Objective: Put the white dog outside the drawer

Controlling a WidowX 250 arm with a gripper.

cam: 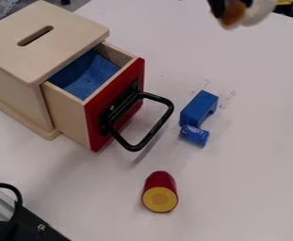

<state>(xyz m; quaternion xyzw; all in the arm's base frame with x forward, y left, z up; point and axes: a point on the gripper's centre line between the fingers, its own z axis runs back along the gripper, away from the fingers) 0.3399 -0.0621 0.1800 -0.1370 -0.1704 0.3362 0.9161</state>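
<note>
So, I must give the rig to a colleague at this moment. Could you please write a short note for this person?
Gripper: at the top edge of the view, fingers closed on the white dog, which shows brown and white.
Job's things: the drawer is pulled open, with blue material inside. The dog is outside it, away from the box.
Done: dog out of the drawer.
Left: put it down on the table and release. I would keep it away from the blue block and the drawer's black handle.
</note>
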